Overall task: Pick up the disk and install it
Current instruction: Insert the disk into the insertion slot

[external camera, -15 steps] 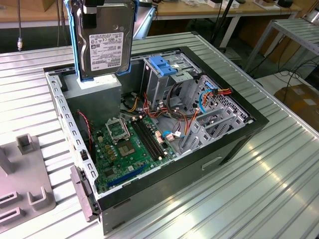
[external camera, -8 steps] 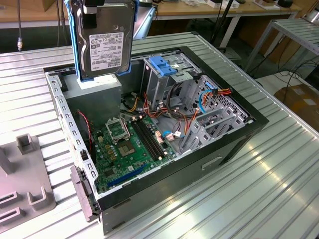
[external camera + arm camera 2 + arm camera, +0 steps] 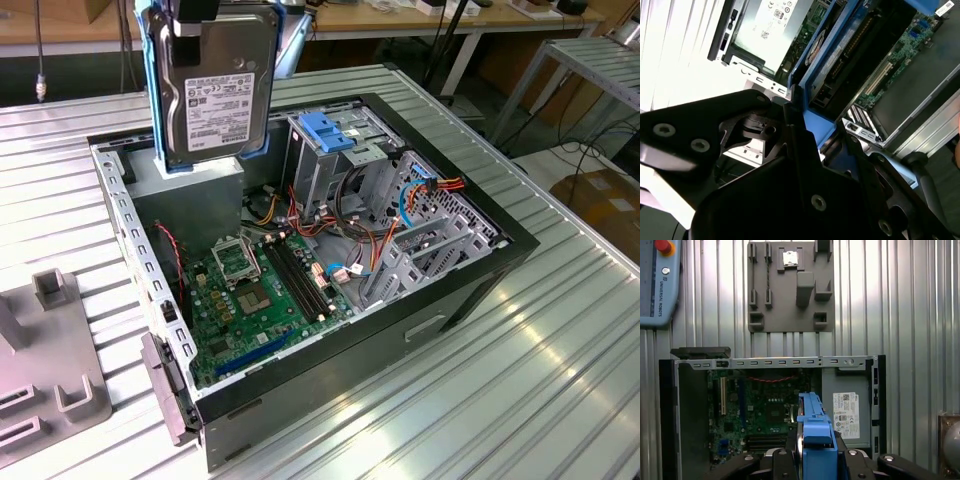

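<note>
The disk (image 3: 215, 95), a dark grey drive with a pale label in a bright blue carrier frame, hangs upright in the air above the far left corner of the open computer case (image 3: 480, 270). My gripper (image 3: 195, 22) is shut on the disk's top edge. In the first wrist view the blue carrier edge (image 3: 815, 432) runs between the black fingers (image 3: 782, 462), with the motherboard far below it. In the second wrist view the same blue frame (image 3: 812, 117) sits clamped in my gripper (image 3: 815, 137).
Inside the case are a silver drive cage with a blue bracket (image 3: 325, 130), a green motherboard (image 3: 255, 290), loose cables (image 3: 360, 250) and a grey power supply (image 3: 195, 195). A grey fixture plate (image 3: 50, 375) lies at the exterior view's left. A teach pendant (image 3: 657, 282) rests on the ribbed table.
</note>
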{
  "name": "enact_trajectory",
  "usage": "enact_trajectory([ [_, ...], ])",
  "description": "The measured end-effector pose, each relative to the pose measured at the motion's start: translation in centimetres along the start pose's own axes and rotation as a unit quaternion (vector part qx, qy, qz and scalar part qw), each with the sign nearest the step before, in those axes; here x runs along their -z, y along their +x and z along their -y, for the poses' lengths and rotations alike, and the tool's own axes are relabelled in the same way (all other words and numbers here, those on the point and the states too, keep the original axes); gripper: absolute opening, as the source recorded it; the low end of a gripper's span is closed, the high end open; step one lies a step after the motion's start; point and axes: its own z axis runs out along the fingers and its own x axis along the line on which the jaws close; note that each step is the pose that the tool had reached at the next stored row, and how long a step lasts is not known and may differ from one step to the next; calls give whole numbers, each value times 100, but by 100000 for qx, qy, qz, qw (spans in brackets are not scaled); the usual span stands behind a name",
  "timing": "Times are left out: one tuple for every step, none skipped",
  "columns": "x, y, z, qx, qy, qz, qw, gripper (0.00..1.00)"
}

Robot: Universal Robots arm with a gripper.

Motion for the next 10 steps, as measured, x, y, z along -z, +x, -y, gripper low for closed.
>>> enact_trajectory([
  [0,18,0,-3,-1,-2,100000,37],
  [0,40,1,-3,-3,-2,100000,37],
  [0,69,2,-1,-2,0,100000,37],
  [0,101,2,-2,2,2,100000,37],
  [0,138,3,-4,0,4,100000,37],
  [1,167,4,-2,-7,-7,100000,37],
  [0,197,5,-2,-2,-5,100000,37],
  [-1,217,5,-2,1,-10,100000,37],
  [-2,255,6,-5,2,-15,100000,37],
  [-1,315,8,-1,0,-70,100000,37],
])
